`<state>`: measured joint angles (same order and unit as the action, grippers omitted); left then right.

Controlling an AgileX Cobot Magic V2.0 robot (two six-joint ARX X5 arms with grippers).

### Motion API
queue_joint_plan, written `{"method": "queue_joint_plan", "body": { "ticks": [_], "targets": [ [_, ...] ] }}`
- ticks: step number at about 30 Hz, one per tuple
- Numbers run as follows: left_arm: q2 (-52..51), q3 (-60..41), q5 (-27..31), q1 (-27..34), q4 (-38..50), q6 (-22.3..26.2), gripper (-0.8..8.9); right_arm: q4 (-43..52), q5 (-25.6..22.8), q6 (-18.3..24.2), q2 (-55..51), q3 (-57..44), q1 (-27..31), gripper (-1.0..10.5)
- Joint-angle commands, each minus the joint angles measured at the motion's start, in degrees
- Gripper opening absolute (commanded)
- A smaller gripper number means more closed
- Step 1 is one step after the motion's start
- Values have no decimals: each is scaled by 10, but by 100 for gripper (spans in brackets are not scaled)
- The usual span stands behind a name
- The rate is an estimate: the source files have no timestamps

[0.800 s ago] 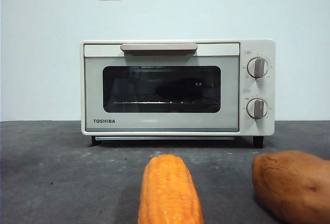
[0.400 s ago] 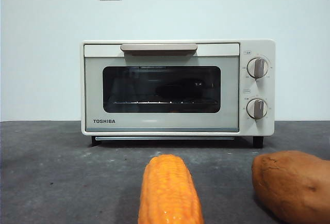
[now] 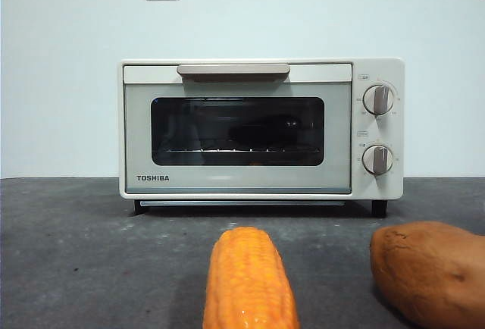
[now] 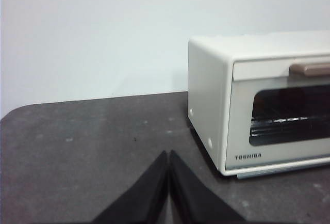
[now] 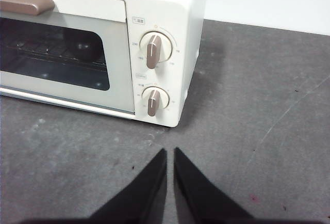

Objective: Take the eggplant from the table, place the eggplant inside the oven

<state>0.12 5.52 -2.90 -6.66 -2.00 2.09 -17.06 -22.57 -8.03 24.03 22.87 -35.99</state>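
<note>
Eggplant (image 3: 261, 132) seems inside shut oven (image 3: 239, 128), ahead of both grippers; we judge it smooth, slippery, firm: grasp mid-body. Left gripper (image 4: 168, 154), right gripper (image 5: 170, 152) pressed together, empty.

The oven (image 3: 261, 128) door is shut, so it blocks the way in. In front of the oven is a strip of bare bench (image 3: 76, 253). Closer to the camera, a corn cob (image 3: 248, 280) and a sweet potato (image 3: 428, 268) lie with a gap between them.
</note>
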Motion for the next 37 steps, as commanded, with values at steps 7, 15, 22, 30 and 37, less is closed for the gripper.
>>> {"method": "queue_joint_plan", "body": {
  "ticks": [7, 15, 22, 30, 37],
  "targets": [
    [0, -53, 1, 0, -9, 7, 6, 12, -2, -10, 1, 3, -4, 12],
    [3, -53, 1, 0, -40, 7, 6, 12, -2, -10, 1, 3, -4, 12],
    [3, -53, 1, 0, -40, 7, 6, 12, -2, -10, 1, 3, -4, 12],
    [3, -53, 1, 0, -40, 7, 6, 12, -2, -9, 1, 3, -4, 12],
    [3, -53, 1, 0, -40, 7, 6, 17, -43, 88, -40, -2, 27, 12]
  ]
}}
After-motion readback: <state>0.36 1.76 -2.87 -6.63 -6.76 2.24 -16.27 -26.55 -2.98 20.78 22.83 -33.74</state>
